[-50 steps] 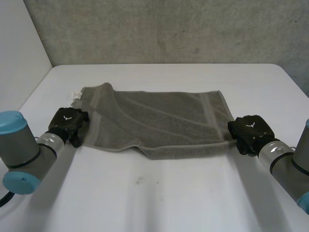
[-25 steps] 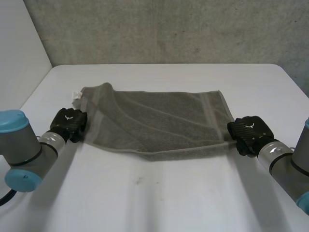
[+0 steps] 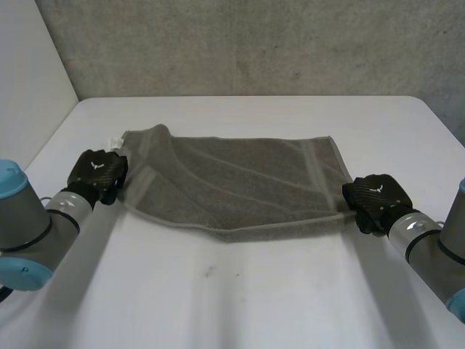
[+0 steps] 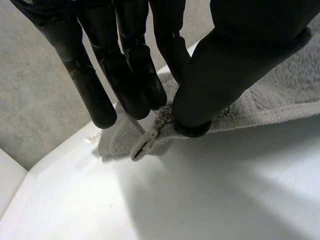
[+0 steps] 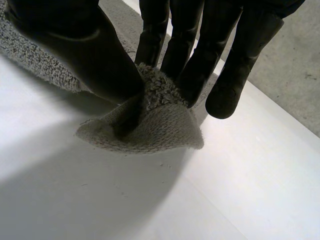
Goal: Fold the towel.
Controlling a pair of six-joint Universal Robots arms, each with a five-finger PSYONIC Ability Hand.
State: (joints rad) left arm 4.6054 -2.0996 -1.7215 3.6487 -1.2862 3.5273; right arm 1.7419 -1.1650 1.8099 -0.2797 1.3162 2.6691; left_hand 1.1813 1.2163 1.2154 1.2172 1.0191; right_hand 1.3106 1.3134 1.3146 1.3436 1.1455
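The looped grey terry towel is pinched at its near corners by the left hand and the right hand.

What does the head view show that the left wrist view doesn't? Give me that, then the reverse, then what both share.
Head view's own: the whole towel spread out, the right robot hand pinching its near right corner, and the grey wall.
Left wrist view's own: a close look at the left robot hand, with thumb and fingers pinching the towel's corner.
Both: towel, left robot hand, white table.
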